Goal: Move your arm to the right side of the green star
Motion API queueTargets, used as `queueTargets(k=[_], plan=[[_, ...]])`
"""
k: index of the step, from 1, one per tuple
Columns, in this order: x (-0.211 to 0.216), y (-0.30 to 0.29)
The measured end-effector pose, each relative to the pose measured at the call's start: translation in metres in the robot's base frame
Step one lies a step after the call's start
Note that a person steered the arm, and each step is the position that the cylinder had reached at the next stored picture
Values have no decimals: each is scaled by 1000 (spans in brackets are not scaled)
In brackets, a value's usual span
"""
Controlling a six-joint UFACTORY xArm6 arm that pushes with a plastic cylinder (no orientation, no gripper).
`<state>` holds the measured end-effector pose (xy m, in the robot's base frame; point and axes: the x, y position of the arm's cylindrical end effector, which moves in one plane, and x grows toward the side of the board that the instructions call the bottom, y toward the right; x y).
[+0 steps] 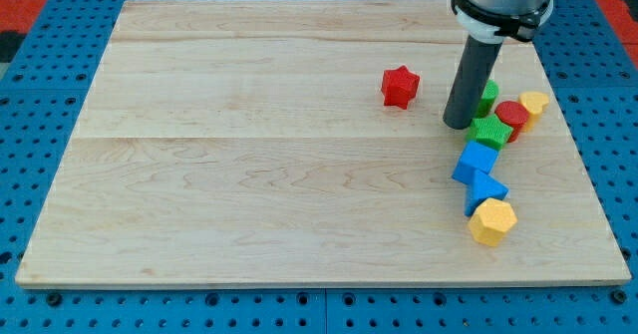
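Handless, the arm ends in my tip [458, 126], resting on the counter [249, 174] just left of the green star [490, 131], so nothing is gripped. That star sits at the right, touching the red cylinder [512, 116] and beside the blue cube [475, 162]; small, rigid and probably light, it would slide at a nudge, so I should go around it.

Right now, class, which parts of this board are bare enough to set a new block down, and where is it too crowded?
Bare: everything at the view's left of the red star, and the strip along the view's bottom. Crowded: the view's right edge, where my tip sits at the view's left of the green star, beside the red cylinder, yellow block, blue blocks and yellow hexagon.
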<state>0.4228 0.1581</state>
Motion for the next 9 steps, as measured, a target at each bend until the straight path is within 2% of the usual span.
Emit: queueTargets(k=[2,3,4,5,6,7,9], plan=[[-34,-58],[-8,-93],[48,-95],[134,-97],[194,-87],[195,-54],[187,65]])
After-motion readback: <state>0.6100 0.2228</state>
